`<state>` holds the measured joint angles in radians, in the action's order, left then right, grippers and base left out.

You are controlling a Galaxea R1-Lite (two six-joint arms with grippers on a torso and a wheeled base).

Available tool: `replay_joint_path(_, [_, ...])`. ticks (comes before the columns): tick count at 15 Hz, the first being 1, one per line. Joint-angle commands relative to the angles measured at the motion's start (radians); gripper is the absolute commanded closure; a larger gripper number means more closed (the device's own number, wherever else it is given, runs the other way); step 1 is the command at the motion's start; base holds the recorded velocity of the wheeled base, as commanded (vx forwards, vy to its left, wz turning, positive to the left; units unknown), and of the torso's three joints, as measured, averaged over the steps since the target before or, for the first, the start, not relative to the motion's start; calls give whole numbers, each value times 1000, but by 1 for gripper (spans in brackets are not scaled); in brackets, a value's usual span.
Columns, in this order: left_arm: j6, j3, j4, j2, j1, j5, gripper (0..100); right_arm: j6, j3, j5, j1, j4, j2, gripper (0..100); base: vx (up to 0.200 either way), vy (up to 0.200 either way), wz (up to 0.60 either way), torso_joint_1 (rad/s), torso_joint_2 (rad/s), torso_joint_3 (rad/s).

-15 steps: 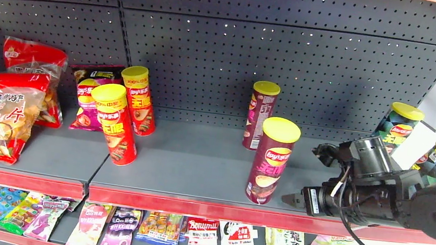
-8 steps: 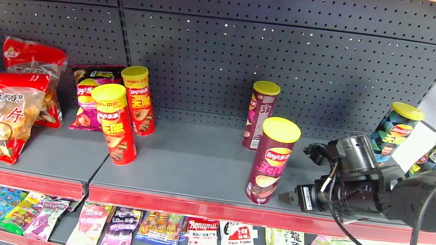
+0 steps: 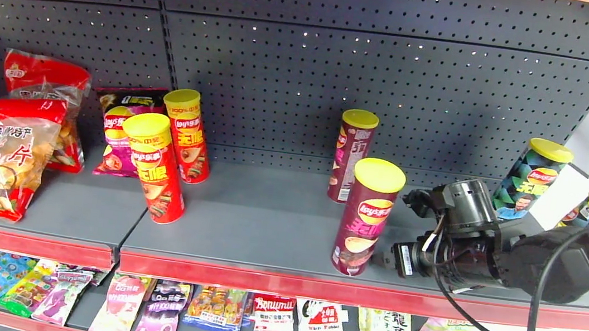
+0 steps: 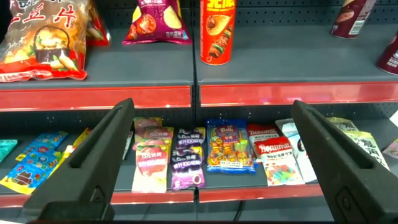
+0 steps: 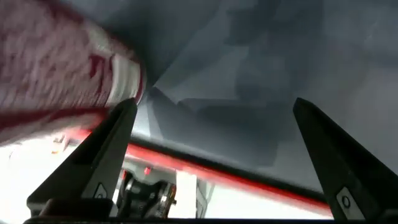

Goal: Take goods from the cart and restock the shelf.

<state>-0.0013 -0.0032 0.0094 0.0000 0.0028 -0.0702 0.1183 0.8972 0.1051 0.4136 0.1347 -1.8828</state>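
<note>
The right pincer (image 3: 383, 258) slants steeply downward, low over the shelf (image 3: 265, 224), its fingers spread open and empty. The maroon chip can (image 3: 366, 219) stands upright just beside one finger, outside the gap. It sits near the shelf's front edge, ahead of a second maroon can (image 3: 352, 155), seemingly lined up as one row.

right claw (image 5: 213, 102): jaws apart | maroon can (image 5: 59, 78) beside one jaw | grey shelf (image 5: 280, 81), red edge (image 5: 249, 177)
</note>
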Motion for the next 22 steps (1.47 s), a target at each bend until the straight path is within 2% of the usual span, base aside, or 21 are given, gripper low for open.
replay_joint_path(1, [0, 0, 0, 0, 0, 0, 0, -2, 6, 2, 1, 0, -15, 0, 0, 0, 0, 0, 0, 0])
replay_joint_path(10, [0, 0, 0, 0, 0, 0, 0, -55, 20, 4, -18, 0, -24, 0, 0, 0, 0, 0, 0, 0])
replay_joint_path(22, [0, 0, 0, 0, 0, 0, 0, -58, 52, 13, -18, 0, -49, 0, 0, 0, 0, 0, 0, 0])
